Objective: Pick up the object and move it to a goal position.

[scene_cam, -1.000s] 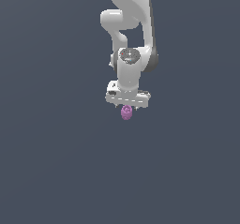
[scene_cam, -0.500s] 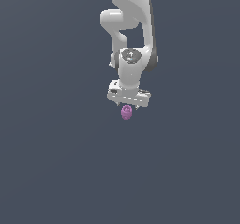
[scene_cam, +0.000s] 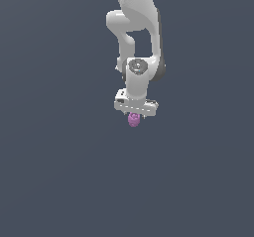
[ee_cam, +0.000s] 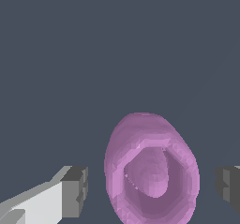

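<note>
The arm has shifted since half a second ago: the white jointed robot arm (scene_cam: 135,42) hangs a little lower, its wrist closer to the load, the load under it unmoved. The white end effector (scene_cam: 134,117) points straight down against a plain dark grey-blue backdrop. A small purple-pink, bumpy rounded lump (scene_cam: 134,120) sits directly beneath it, between its dark grey fingertips (ee_cam: 75,191). In the wrist view the lump (ee_cam: 151,171) fills the space between the two pads, with a visible gap on each side, so whether the fingers actually clamp it cannot be told.
</note>
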